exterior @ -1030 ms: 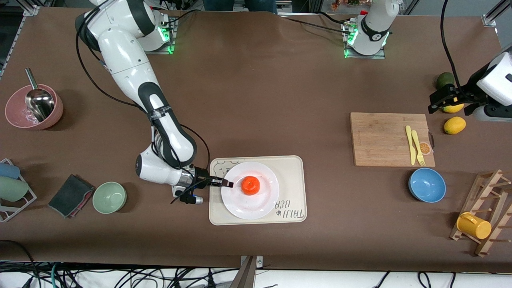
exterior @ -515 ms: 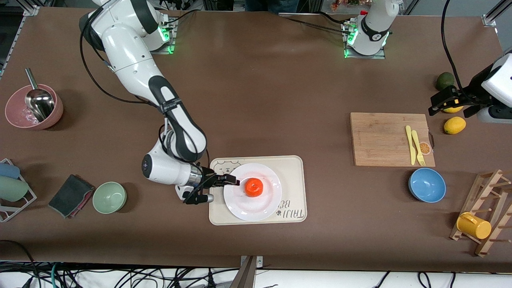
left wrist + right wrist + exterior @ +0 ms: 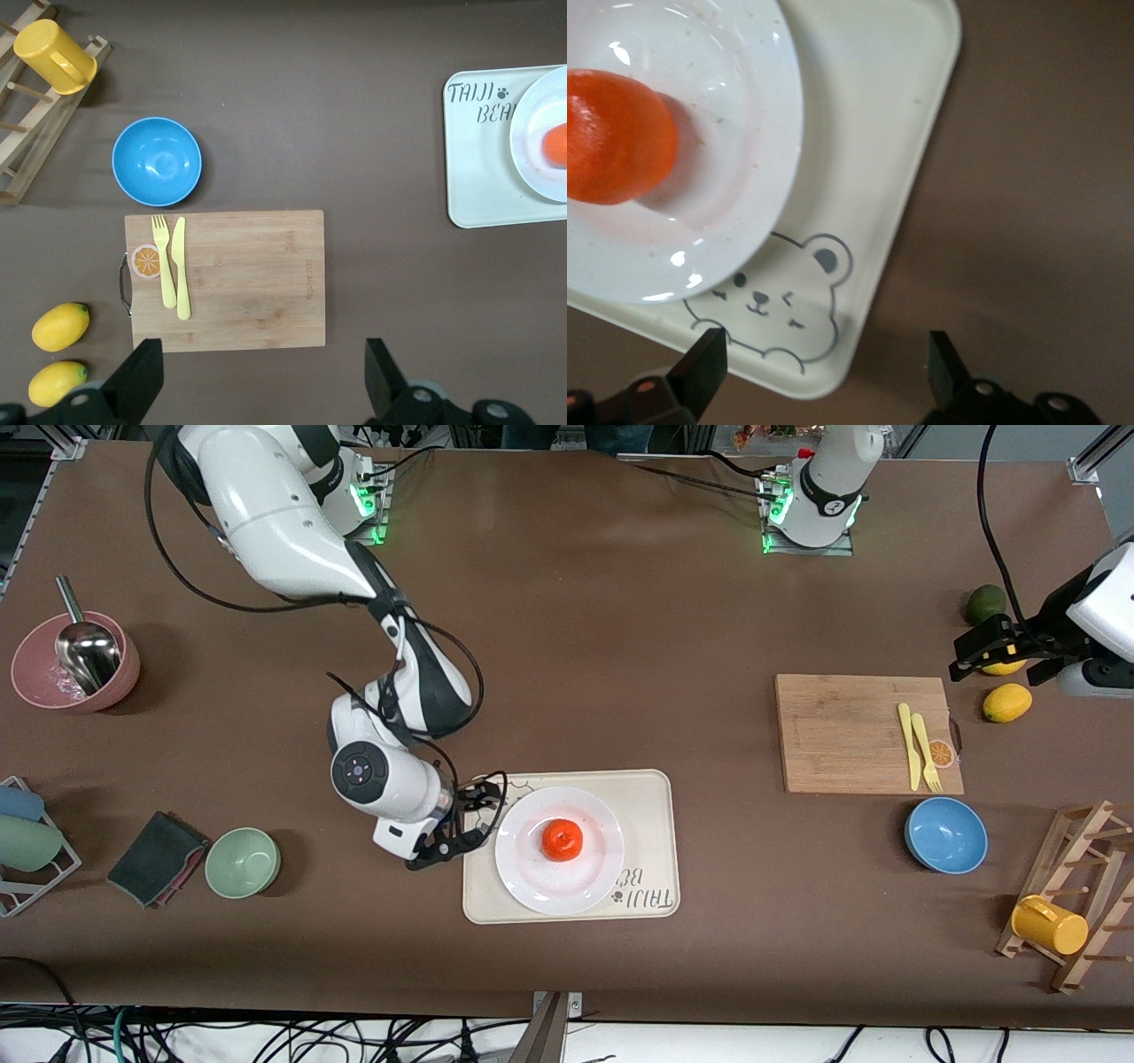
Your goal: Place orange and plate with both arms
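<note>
Resting at the centre of the plate point(image 3: 558, 850), the orange point(image 3: 562, 839) sits free of both arms. The plate lies on a cream tray point(image 3: 651, 802) printed with a bear, toward the right arm's end of the surface point(image 3: 602, 646). The right pincer point(image 3: 474, 819) hangs over the tray's edge just beside the plate rim, its fingers spread apart and holding nothing; the right wrist view shows the plate point(image 3: 735, 177), the orange point(image 3: 616, 137) and the bear print on the tray point(image 3: 868, 221) below it. The left pincer point(image 3: 997, 646) waits, spread wide and empty, over the lemons point(image 3: 1007, 702) at the left arm's end. Its wrist view shows a wooden cutting board point(image 3: 248, 274) carrying a yellow fork and knife point(image 3: 171, 266), with a blue bowl point(image 3: 157, 161) just beside the board.
</note>
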